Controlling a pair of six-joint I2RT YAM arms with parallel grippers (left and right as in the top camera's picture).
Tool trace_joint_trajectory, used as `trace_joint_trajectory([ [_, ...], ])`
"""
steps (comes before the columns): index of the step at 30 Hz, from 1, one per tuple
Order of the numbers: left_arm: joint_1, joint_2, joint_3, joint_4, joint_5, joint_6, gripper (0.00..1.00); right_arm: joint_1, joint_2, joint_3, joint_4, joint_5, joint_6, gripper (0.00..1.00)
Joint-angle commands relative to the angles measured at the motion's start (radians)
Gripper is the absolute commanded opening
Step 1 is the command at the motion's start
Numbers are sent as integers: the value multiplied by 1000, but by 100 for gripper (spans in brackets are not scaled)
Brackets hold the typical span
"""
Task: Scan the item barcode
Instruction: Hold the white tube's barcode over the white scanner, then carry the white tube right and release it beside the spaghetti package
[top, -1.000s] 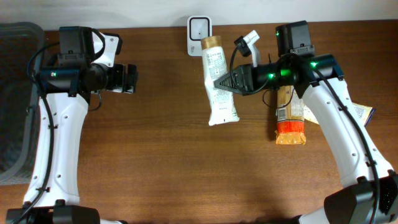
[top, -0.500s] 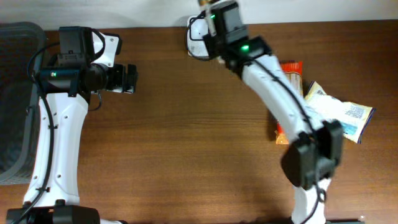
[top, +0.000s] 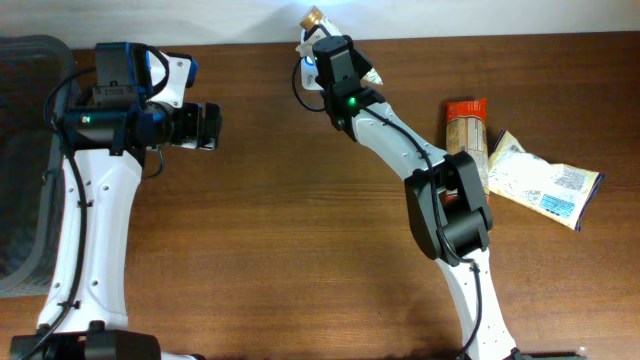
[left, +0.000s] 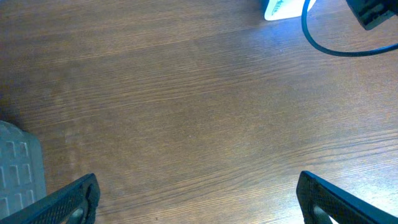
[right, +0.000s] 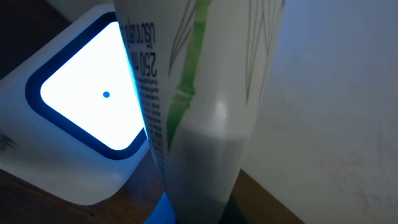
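grey bin (top: 22, 120): far left edge of the wooden table (top: 300, 250), partly out of the overhead view.

left gripper (top: 212, 127): left of centre, over bare wood, pointing right. jaws fully apart and nothing between them. in the left wrist view both fingers (left: 71, 200) show at the bottom corners with only table between.

scanner (right: 81, 99): white unit at the far edge of the table, about centre. its window is lit bright white with a blue border. from overhead it is largely covered by the right arm.

tube (right: 205, 112): white, with a green bamboo print and small black text. it is raised off the table, just in front of the right side of the lit window. its brown cap (top: 313, 17) points past the table's far edge.

right gripper (top: 320, 38): reaching to the far centre, over the scanner. jaws closed on the tube. fingers not clearly seen in the right wrist view.

orange and brown packet (top: 467, 125): lying flat, right of centre.

white and blue pouch (top: 545, 180): lying flat, just right of the packet. whether they touch cannot be told.
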Motion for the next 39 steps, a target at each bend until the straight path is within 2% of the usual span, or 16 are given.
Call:
trace_joint_trajectory([
  [1, 7, -8, 12, 1, 3, 13, 99, -6, 10, 31, 19, 36, -9, 4],
  [13, 7, -8, 12, 1, 3, 13, 99, -8, -5, 31, 24, 40, -9, 4],
  [17, 7, -8, 12, 1, 3, 13, 99, -6, -118, 31, -3, 43, -2, 4],
  [18, 7, -8, 12, 1, 3, 13, 99, -6, -158, 31, -47, 43, 31, 4],
  [21, 7, -8, 12, 1, 3, 13, 99, -7, -283, 31, -263, 28, 248, 4],
  [23, 7, -8, 12, 1, 3, 13, 99, -11, -388, 31, -513, -76, 457, 4],
  [25, 7, -8, 12, 1, 3, 13, 99, -26, -463, 31, -755, -203, 608, 4],
  [28, 6, -8, 12, 1, 3, 13, 99, -64, -496, 31, -1072, -251, 793, 4],
  [31, 7, -8, 12, 1, 3, 13, 99, -135, -479, -14, -1286, -282, 884, 4],
  [34, 7, -8, 12, 1, 3, 13, 99, -204, -462, -150, -1244, -283, 909, 4],
  [37, 7, -8, 12, 1, 3, 13, 99, -280, -452, -365, -1016, -283, 843, 4],
  [39, 7, -8, 12, 1, 3, 13, 99, -304, -450, -447, -912, -283, 793, 4],
])
